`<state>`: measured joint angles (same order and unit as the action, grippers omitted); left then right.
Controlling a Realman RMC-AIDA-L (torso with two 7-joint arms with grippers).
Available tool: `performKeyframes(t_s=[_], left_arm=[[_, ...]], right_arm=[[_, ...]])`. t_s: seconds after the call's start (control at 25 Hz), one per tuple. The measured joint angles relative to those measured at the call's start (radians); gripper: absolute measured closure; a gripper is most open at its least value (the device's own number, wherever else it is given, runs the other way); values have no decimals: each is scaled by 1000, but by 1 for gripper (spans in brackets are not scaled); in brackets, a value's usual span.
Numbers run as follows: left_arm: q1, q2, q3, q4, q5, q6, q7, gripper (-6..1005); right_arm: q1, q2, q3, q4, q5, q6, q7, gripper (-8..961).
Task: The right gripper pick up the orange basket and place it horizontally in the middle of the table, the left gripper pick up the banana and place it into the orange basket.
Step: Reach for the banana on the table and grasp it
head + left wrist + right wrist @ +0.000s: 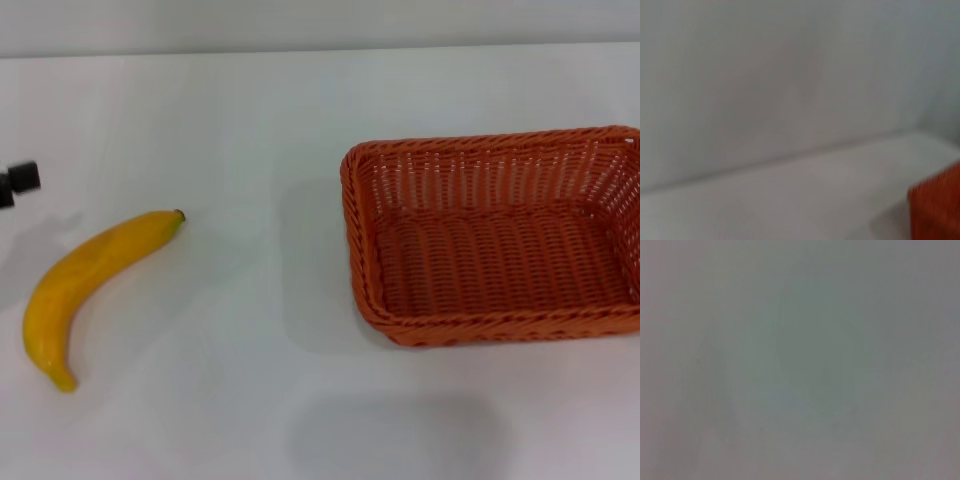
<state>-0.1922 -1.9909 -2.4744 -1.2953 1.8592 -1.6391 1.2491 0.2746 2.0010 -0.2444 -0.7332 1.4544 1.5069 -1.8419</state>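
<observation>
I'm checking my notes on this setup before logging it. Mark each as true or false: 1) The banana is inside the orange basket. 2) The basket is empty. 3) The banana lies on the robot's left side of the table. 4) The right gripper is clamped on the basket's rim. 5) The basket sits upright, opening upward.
1) False. The banana lies on the table, apart from the orange basket.
2) True.
3) True.
4) False. The right gripper is not in view; nothing touches the rim.
5) True.
Only a bit of the left gripper shows at the head view's left edge.
</observation>
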Motion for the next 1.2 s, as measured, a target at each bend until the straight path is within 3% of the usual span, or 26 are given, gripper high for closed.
performKeyframes(t_s=[0.2, 0.6, 0.88, 1.2], left_arm=[[-100, 35, -2, -66, 247, -83, -117, 280], [-190, 59, -1, -54, 510, -148, -139, 282], [-198, 50, 7, 8, 576, -102, -101, 284], [-211, 16, 12, 148, 611, 24, -35, 286]], right_arm=[[-5, 1, 74, 125, 41, 4, -148, 113], [-2, 1, 140, 200, 61, -7, -177, 113], [16, 1, 141, 228, 67, -21, -168, 113], [18, 1, 141, 254, 89, -23, -156, 113]])
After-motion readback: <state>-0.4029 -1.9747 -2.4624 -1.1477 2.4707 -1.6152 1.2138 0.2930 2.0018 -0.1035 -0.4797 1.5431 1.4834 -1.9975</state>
